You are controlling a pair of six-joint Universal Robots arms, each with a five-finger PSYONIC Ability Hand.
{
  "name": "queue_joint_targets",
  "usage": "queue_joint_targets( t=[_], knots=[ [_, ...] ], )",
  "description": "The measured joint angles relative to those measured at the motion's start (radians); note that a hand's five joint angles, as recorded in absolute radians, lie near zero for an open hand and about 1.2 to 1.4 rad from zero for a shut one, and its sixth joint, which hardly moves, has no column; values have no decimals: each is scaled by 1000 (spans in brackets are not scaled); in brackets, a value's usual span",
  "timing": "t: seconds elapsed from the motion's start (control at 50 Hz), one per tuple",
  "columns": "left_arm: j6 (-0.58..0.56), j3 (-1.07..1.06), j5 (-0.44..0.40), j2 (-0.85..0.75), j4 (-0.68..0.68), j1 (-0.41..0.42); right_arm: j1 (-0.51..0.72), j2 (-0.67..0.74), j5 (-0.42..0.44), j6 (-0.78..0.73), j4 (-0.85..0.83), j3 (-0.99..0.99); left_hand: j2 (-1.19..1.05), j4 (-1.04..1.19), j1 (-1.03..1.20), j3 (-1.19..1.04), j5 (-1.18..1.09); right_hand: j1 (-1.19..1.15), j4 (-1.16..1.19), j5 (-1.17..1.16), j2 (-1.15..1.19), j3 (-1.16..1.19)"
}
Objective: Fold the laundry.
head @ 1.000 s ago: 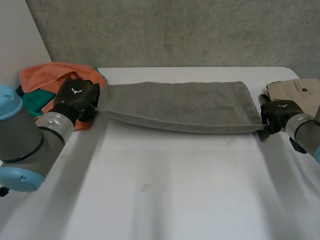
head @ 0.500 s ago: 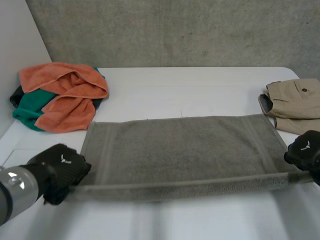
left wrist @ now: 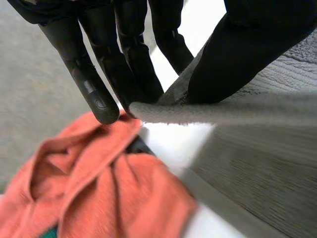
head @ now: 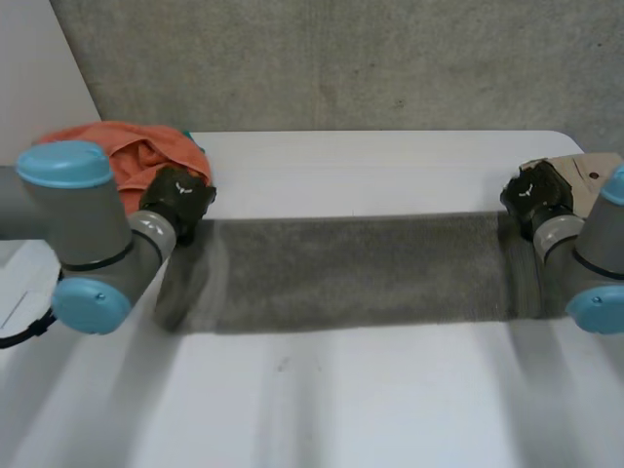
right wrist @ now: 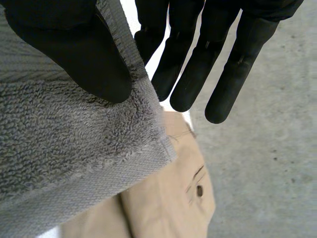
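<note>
Grey towel is stretched wide across the white bench, one long band running side to side. The left robot hand is up at the towel's far left corner and the right robot hand at its far right corner, both backs toward the camera. Behind the left arm, a crumpled orange cloth sits at the bench's far left. Just beside the right robot hand lies a beige garment. A grey concrete wall runs behind.
</note>
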State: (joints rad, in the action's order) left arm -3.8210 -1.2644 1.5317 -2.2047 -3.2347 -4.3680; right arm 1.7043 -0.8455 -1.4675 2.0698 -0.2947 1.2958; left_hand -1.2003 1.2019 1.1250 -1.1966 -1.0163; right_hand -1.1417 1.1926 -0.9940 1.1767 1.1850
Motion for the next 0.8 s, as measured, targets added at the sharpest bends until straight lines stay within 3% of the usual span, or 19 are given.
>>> queue_joint_targets(
  t=[0.02, 0.06, 0.12, 0.16, 0.28, 0.4, 0.58, 0.76, 0.8],
  knots=[
    [-1, 10, 6, -14, -26, 5, 0, 23, -1, 3, -17, -24, 20, -20, -3, 19, 17, 8, -36, 22, -27, -32],
    [-2, 23, 12, -34, -70, 15, 1, 62, -4, 16, -48, -65, 218, -196, -157, 215, 184, 401, -422, 408, -424, -421],
    [-3, 29, 17, -48, -113, 35, 6, 92, -8, 50, -79, -94, 753, -735, -767, 738, 716, 821, -843, 838, -859, -840],
    [-3, 26, 19, -51, -129, 50, 8, 93, -12, 93, -90, -98, 941, -946, -928, 929, 919, 913, -956, 939, -953, -953],
    [4, -23, 22, -10, -133, 75, -6, -7, -8, 280, -51, -35, 994, -999, -934, 985, 967, 916, -974, 946, -959, -968],
    [36, -146, 16, 105, -125, 73, -65, -170, 62, 418, 134, 86, 994, -999, -934, 985, 967, 914, -972, 944, -957, -965],
    [86, -293, 7, 217, -129, 69, -196, -230, 239, 419, 315, 227, 994, -999, -934, 985, 967, 786, -832, 795, -841, -825],
    [92, -314, 5, 220, -134, 74, -227, -170, 264, 385, 246, 252, 994, -999, -934, 985, 967, 763, -806, 769, -818, -797],
    [91, -313, 6, 217, -134, 75, -227, -153, 259, 377, 227, 249, 994, -999, -934, 985, 967, 531, -596, 561, -583, -567]
  ],
)
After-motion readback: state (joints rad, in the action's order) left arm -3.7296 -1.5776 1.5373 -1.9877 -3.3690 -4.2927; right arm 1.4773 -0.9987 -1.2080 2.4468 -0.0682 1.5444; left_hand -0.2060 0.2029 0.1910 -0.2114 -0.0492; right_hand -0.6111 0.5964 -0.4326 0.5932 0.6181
